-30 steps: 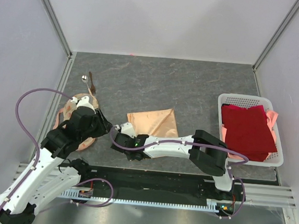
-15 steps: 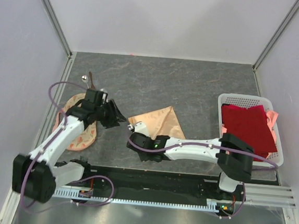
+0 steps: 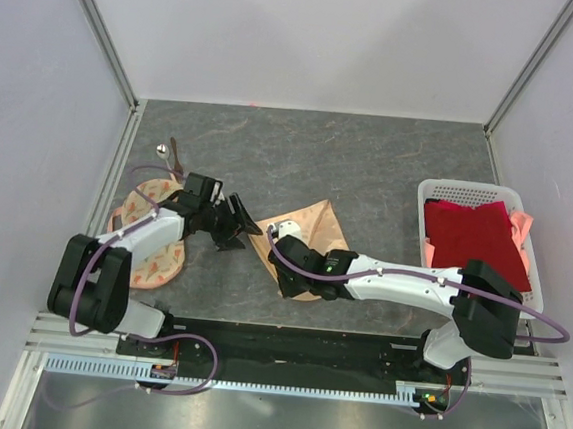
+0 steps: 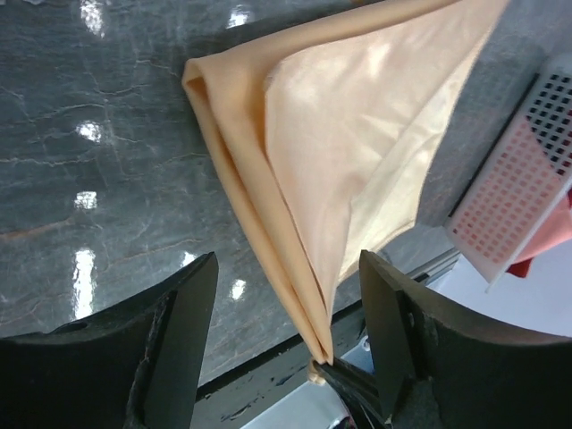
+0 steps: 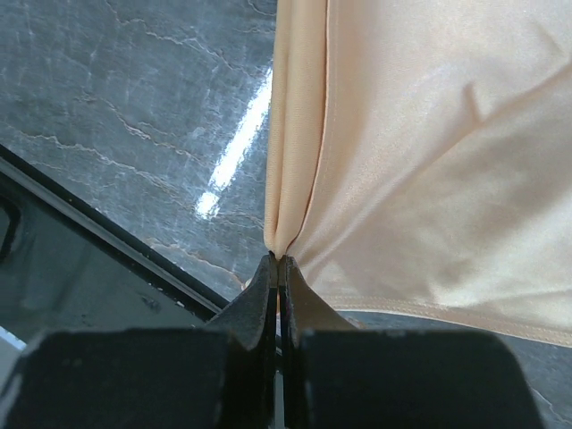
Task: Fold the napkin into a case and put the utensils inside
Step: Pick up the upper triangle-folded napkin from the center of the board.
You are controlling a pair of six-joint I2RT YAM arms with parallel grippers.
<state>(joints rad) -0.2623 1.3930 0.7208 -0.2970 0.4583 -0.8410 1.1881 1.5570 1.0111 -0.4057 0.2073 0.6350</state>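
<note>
left jaws: spread wide, nothing between them. they hang just left of the napkin, pointed at its left corner. the wrist view shows both black fingers on either side of the cloth's folded edge, and contact cannot be told from it.

right jaws: pressed together, pinching a bunched bit of the napkin's near edge. the cloth gathers into a pleat right at the tips and fans out away from them. the right arm lies low across the near half of the table, its wrist over the napkin's near part.

napkin: peach-orange, folded in layers, roughly triangular, lying near the middle of the table. an upper ply sits on a lower one with the lower edge showing along the left side.

utensils: silver spoon and brown stick lie side by side at the far left of the table, well apart from the napkin, not in it.

other: the round cream cloth sits under the left arm. the white basket at the right edge holds a dark red cloth.
</note>
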